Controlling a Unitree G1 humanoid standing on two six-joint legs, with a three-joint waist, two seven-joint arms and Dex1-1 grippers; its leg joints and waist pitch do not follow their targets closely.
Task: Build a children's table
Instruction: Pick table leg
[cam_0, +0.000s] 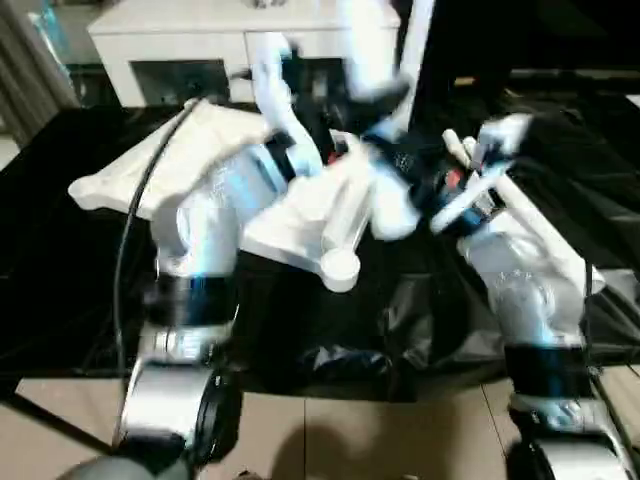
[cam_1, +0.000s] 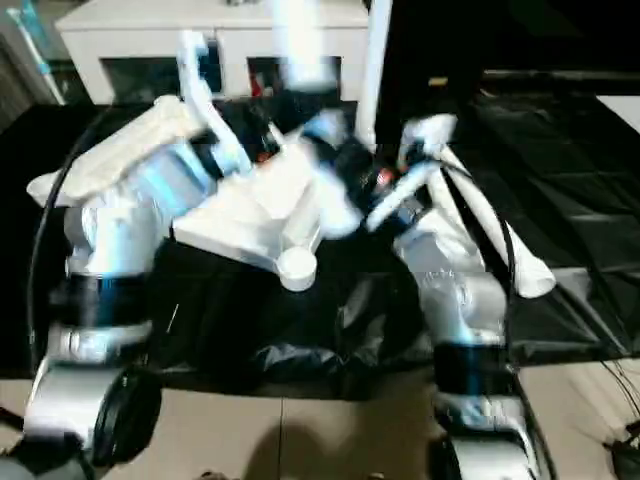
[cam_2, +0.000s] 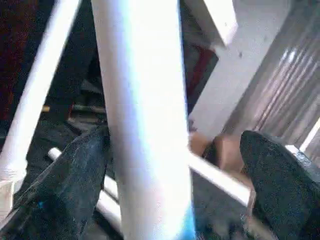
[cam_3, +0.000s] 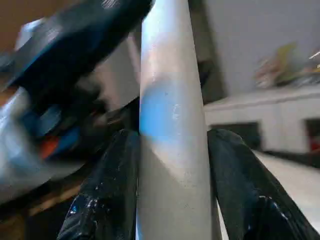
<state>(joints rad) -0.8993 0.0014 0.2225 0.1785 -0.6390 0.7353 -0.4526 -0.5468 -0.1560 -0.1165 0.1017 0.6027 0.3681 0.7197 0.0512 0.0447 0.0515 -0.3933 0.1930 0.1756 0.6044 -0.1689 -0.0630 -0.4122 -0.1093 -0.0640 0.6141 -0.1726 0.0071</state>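
A: Table top (cam_0: 300, 215)? Where's it sit?
B: White, lying tilted on the black sheet (cam_0: 420, 330), one round corner socket (cam_0: 340, 270) facing the cam. X-ribs too blurred to tell. It's below & between both grippers.
A: Legs?
B: One white leg (cam_3: 172, 150) runs straight up betw the right gripper (cam_3: 172, 200) fingers. Both black pads press its sides, so jaws roughly half open, clamped on the tube. In the head view that leg rises up past the cabinet (cam_0: 190, 45).
A: Left gripper?
B: Left gripper (cam_2: 172, 200) jaws spread wide. A leg passes betw them, close to one finger (cam_2: 70, 190), clear gap to the other finger (cam_2: 280, 185). Not gripped. Can't tell if it's the same leg the right one holds.
A: Other legs?
B: Thin white leg (cam_2: 35, 95) off beyond the left jaws, leaning. One more leg (cam_1: 500, 240) lies on the sheet just outside the right forearm, flared end toward the cam. Another tube (cam_2: 220, 177) lies across behind the left jaws.
A: Rest?
B: White cabinet w/ glass doors behind the top. Black cable (cam_0: 130, 230) loops over the left forearm. Beige floor (cam_0: 380, 440) nearest the cam.
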